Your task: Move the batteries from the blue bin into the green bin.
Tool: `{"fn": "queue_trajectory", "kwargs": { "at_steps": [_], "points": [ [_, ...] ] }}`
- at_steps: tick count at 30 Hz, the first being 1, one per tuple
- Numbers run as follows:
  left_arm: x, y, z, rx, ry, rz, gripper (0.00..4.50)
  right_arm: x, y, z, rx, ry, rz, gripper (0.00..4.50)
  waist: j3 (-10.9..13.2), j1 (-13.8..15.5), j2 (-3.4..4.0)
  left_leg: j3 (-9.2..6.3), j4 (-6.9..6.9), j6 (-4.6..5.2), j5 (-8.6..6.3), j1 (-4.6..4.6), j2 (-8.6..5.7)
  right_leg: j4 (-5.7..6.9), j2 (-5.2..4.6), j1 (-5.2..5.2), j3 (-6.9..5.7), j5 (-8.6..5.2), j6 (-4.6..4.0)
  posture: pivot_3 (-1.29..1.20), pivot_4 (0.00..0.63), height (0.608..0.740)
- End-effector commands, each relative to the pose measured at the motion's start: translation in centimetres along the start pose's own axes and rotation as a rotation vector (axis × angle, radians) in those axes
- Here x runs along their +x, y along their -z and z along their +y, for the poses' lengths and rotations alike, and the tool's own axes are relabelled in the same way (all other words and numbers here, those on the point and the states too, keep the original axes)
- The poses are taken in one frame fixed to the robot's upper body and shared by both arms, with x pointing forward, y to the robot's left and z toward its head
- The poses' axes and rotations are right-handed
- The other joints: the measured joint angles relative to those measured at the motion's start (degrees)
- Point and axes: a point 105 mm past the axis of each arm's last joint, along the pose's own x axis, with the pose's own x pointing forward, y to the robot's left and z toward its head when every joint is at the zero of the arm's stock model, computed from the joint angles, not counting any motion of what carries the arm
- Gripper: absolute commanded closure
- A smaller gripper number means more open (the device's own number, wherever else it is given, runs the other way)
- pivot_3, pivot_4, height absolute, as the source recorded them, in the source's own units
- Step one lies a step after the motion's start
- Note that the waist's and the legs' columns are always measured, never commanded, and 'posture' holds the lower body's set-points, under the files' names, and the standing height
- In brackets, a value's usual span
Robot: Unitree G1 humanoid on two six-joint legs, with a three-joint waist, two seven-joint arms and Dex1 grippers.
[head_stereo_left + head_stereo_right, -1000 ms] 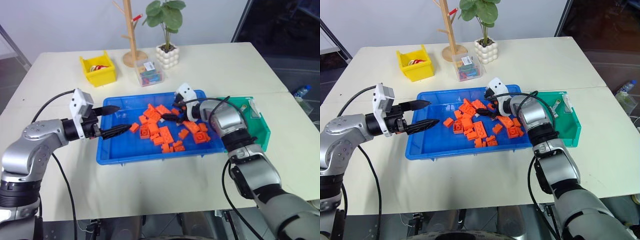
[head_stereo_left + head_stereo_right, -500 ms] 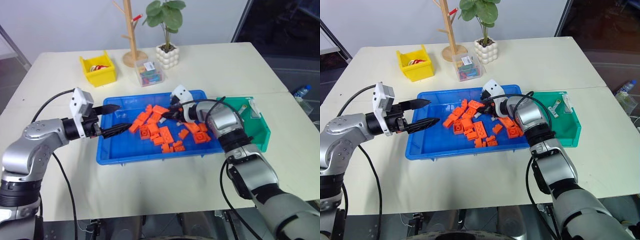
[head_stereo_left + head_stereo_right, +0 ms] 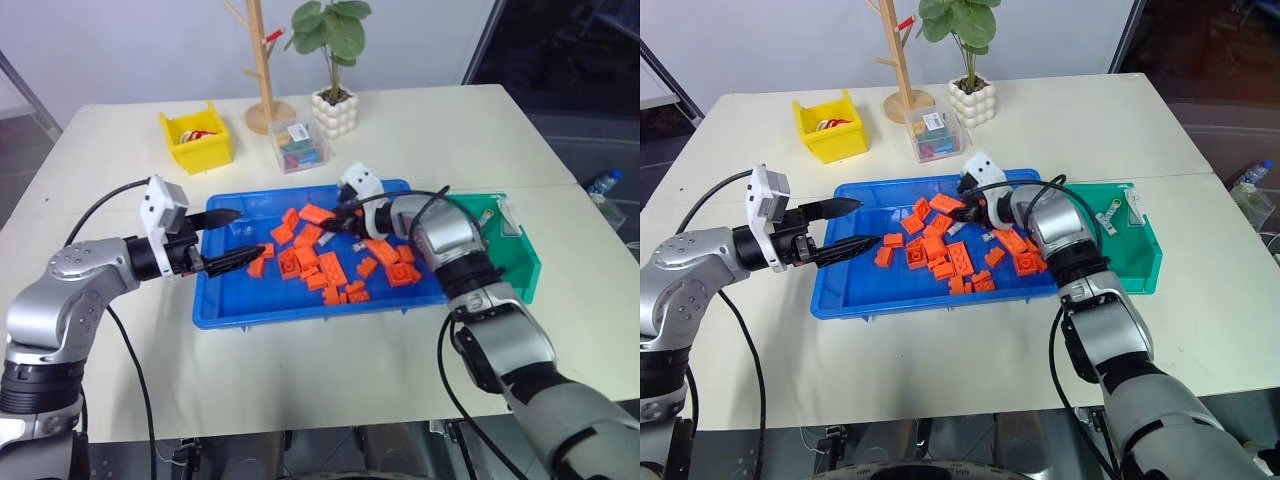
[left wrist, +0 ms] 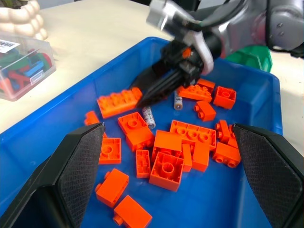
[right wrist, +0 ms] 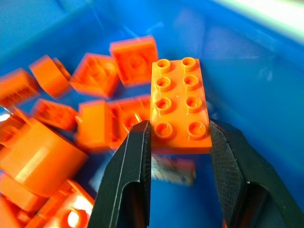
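The blue bin (image 3: 300, 310) sits mid-table with several orange bricks (image 3: 330, 268) in it. Two slim silver batteries (image 4: 148, 117) (image 4: 178, 99) lie among the bricks near the bin's middle. My right gripper (image 3: 335, 222) hangs just above them, shut on a flat orange brick (image 5: 180, 104) that is lifted off the pile. A blurred grey cylinder (image 5: 173, 171) lies below that brick. Over the bin's left end my left gripper (image 3: 235, 240) is open and holds nothing. The green bin (image 3: 515, 262) stands against the blue bin's right side with small grey pieces (image 3: 487, 215) inside.
At the back of the table stand a yellow bin (image 3: 197, 138), a small clear box (image 3: 298, 146) of coloured pieces, a wooden stand (image 3: 265, 100) and a white potted plant (image 3: 333, 105). Bare table lies in front of the blue bin.
My right gripper went from open to shut on the flat orange brick and lifted it slightly up and left. Some bricks were shuffled. The left arm stayed still.
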Motion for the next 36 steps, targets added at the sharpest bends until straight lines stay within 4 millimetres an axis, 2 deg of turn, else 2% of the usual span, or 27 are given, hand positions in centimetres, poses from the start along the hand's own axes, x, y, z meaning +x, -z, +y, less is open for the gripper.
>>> {"fn": "queue_trajectory", "kwargs": {
  "at_steps": [1, 3, 8, 14, 16, 17, 19, 21, 22, 24, 26, 29, 33, 36],
  "points": [
    [-0.3, -1.0, -0.1, 0.041, 0.005, -0.02, 0.0, -0.8, -3.9, 2.7, -0.061, -0.092, -0.108, 3.36, 0.0, 0.0, 0.0, -0.01, -0.01, 0.0, 0.0, 0.0, 0.0, 0.0, 0.0, 0.0, 0.0, 0.0, 0.0, 0.0, 0.15, 0.74],
    [-0.4, -1.1, -0.1, 0.043, 0.014, -0.012, 0.0, -1.1, -3.6, 4.7, -0.069, -0.162, -0.102, 3.36, 0.0, 0.2, -0.01, -0.01, -0.01, 0.0, 0.0, -0.01, 0.0, 0.0, 0.0, -0.01, 0.0, 0.0, 0.0, 0.0, 0.15, 0.74],
    [-0.9, -1.1, -0.2, 0.051, 0.022, 0.007, 0.0, -2.4, -2.1, 7.4, -0.073, -0.248, -0.061, 3.36, 0.0, 0.3, 0.0, -0.04, 0.01, 0.0, 0.0, -0.02, -0.01, 0.0, 0.0, 0.02, -0.01, 0.0, 0.0, 0.0, 0.15, 0.74],
    [-1.2, -1.1, -0.1, 0.056, 0.027, 0.024, 0.0, -3.3, -0.3, 8.1, -0.044, -0.261, -0.005, 3.36, 0.0, 0.1, 0.0, -0.02, 0.0, 0.0, 0.0, 0.0, 0.0, -0.01, 0.0, 0.02, -0.01, -0.01, 0.0, 0.0, 0.15, 0.74],
    [-1.2, -1.0, -0.2, 0.056, 0.029, 0.026, 0.0, -3.4, 0.0, 8.2, -0.032, -0.264, 0.001, 2.34, 0.0, 0.1, 0.0, -0.02, -0.02, 0.0, 0.0, 0.02, 0.02, -0.01, 0.01, 0.01, -0.01, -0.01, 0.0, 0.0, 0.15, 0.74],
    [-1.2, -1.0, -0.2, 0.056, 0.029, 0.026, 0.0, -3.4, 0.1, 8.3, -0.029, -0.268, 0.004, 1.98, 0.0, 0.2, 0.0, -0.02, -0.02, 0.0, 0.0, 0.01, 0.02, -0.01, 0.01, 0.01, -0.01, -0.01, 0.0, 0.0, 0.15, 0.74],
    [-1.1, -0.9, -0.2, 0.055, 0.03, 0.026, 0.0, -3.5, 0.3, 8.5, -0.026, -0.277, 0.01, 0.85, 0.0, 0.2, 0.0, -0.02, 0.0, 0.0, 0.0, -0.01, 0.02, -0.02, 0.01, 0.02, -0.01, -0.01, 0.0, 0.0, 0.15, 0.74],
    [-1.0, -0.9, -0.2, 0.054, 0.032, 0.026, 0.0, -3.5, 0.3, 8.5, -0.026, -0.28, 0.013, 0.17, 0.0, 0.3, 0.0, -0.02, 0.0, 0.0, 0.0, -0.01, 0.02, -0.02, 0.01, 0.02, -0.01, -0.01, 0.0, 0.0, 0.15, 0.74],
    [-1.0, -0.9, -0.2, 0.054, 0.032, 0.025, 0.0, -3.5, 0.3, 8.6, -0.027, -0.282, 0.015, 0.04, 0.0, 0.3, 0.0, -0.02, 0.0, 0.0, 0.0, -0.01, 0.02, -0.02, 0.01, 0.02, -0.01, -0.01, 0.0, 0.0, 0.15, 0.74],
    [-0.9, -0.8, -0.2, 0.053, 0.033, 0.024, 0.0, -3.6, 0.1, 8.5, -0.038, -0.278, 0.014, 0.04, 0.0, 0.2, 0.0, -0.02, 0.0, 0.0, 0.0, -0.01, 0.02, -0.02, 0.01, 0.02, -0.01, -0.01, 0.0, 0.0, 0.15, 0.74],
    [-0.9, -0.8, -0.2, 0.052, 0.033, 0.023, 0.0, -3.7, -0.2, 7.8, -0.045, -0.248, 0.004, 0.04, 0.0, 0.2, 0.0, -0.02, 0.0, 0.0, 0.0, -0.01, 0.02, -0.02, 0.01, 0.02, -0.01, -0.01, 0.0, 0.0, 0.15, 0.74],
    [-0.8, -0.7, -0.2, 0.051, 0.032, 0.018, 0.0, -3.5, -0.7, 4.2, -0.085, -0.092, 0.0, 0.04, 0.0, 0.2, 0.0, -0.01, 0.0, 0.0, 0.0, 0.0, 0.02, -0.02, 0.01, 0.02, -0.01, -0.01, 0.0, 0.0, 0.15, 0.74],
    [-0.6, -0.8, -0.1, 0.052, 0.032, 0.014, 0.0, -3.1, -0.2, 1.0, -0.14, 0.017, 0.025, 0.04, 0.0, 0.3, -0.01, 0.0, 0.0, 0.0, 0.0, -0.01, 0.01, -0.04, 0.01, 0.02, -0.01, -0.01, 0.0, 0.0, 0.15, 0.74],
    [-0.5, -0.8, -0.1, 0.053, 0.031, 0.011, 0.0, -2.6, 0.4, -0.5, -0.176, 0.049, 0.046, 0.04, 0.0, 0.2, -0.01, 0.01, -0.02, 0.0, 0.0, -0.02, 0.0, -0.07, 0.0, 0.03, -0.01, -0.01, 0.0, 0.0, 0.15, 0.74]
  ]
}}
